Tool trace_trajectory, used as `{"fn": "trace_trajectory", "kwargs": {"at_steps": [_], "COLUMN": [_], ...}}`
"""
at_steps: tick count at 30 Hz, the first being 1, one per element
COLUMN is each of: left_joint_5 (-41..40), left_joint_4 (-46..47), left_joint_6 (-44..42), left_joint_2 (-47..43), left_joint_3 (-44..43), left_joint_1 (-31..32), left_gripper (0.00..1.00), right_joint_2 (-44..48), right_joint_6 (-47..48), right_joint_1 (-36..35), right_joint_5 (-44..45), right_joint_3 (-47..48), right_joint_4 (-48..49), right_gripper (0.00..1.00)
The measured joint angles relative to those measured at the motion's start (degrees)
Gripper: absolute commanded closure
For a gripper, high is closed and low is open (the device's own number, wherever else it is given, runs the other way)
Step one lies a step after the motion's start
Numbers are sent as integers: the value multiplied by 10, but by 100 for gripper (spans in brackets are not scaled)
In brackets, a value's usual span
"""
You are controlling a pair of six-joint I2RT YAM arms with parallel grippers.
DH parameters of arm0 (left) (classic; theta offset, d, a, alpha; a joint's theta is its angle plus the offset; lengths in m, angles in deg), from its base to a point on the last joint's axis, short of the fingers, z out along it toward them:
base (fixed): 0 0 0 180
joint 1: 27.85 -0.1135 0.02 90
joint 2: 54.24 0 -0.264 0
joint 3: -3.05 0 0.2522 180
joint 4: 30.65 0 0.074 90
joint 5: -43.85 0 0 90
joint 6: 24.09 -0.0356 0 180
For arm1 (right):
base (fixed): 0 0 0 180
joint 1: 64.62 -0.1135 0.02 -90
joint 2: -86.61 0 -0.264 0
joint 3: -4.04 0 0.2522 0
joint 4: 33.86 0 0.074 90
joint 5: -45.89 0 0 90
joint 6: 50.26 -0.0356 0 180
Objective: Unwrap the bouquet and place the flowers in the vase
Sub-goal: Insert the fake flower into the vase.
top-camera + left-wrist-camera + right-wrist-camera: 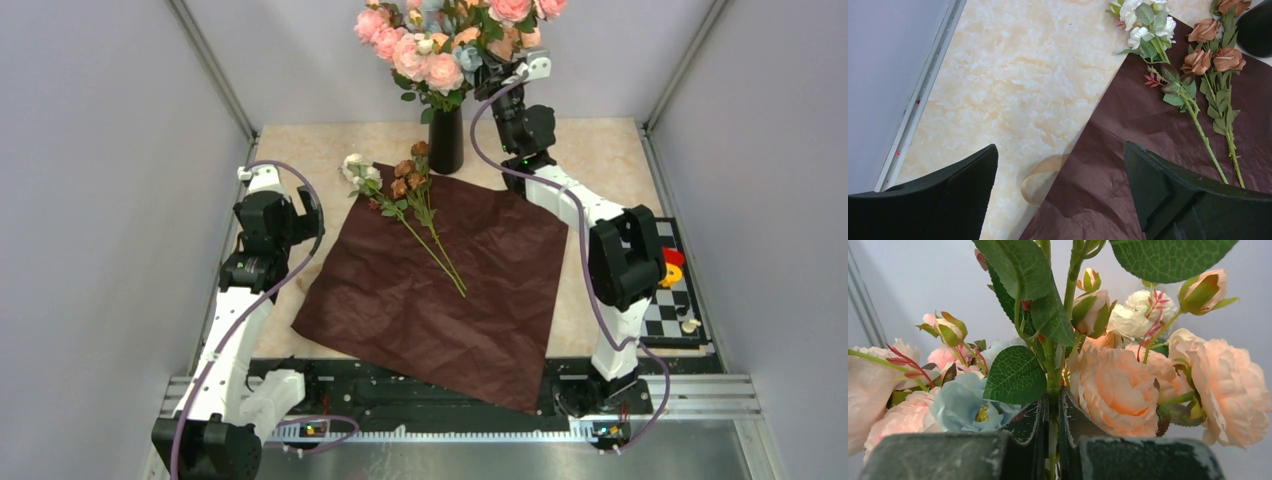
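On the pale marbled tabletop (pixel 300 150), closed in by 3 plain grey-lilac walls (pixel 100 200) with metal framing, a sheet of crinkled maroon paper (pixel 450 290) lies spread open and flat, one corner hanging over the near edge. At the table's right side sits a checkerboard (pixel 668 310) with a small yellow and red object (pixel 672 265) on it.

2 of the flowers (pixel 405 195) lie on the far corner of the paper, their heads reaching just past its edge onto the marble. 1 is a cluster of cream-white blooms (pixel 1145 22), the other a group of brownish roses (pixel 1213 50); their thin green stems run side by side back toward the middle of the sheet. A loop of tan ribbon (pixel 1040 175) peeks out from under the paper's left edge.

Just beyond those heads stands the vase (pixel 446 140), slim and black, at the far centre of the table. It is topped by a dense crown of large peach, pink and blue blooms (pixel 440 40).

The right gripper (pixel 1053 410) is raised among those blooms, fingers pressed together on a thin leafy stem (pixel 1053 370) bearing small pale pink buds. The left gripper (pixel 1060 150) hangs over the paper's left edge with its fingers spread wide, holding nothing.
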State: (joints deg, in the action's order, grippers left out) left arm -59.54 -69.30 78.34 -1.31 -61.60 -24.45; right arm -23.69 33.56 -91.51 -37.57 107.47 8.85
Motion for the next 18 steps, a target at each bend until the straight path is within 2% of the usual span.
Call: {"fn": "trace_trajectory", "kwargs": {"at_steps": [18], "left_joint_5": [1], "left_joint_4": [0], "left_joint_6": [0], "left_joint_2": [1], "left_joint_3": [0], "left_joint_1": [0], "left_gripper": [1], "right_joint_2": [-21], "right_joint_6": [0], "right_joint_1": [0], "right_joint_5": [-5], "right_joint_3": [0], "right_joint_4": [-6], "right_gripper": [100]}}
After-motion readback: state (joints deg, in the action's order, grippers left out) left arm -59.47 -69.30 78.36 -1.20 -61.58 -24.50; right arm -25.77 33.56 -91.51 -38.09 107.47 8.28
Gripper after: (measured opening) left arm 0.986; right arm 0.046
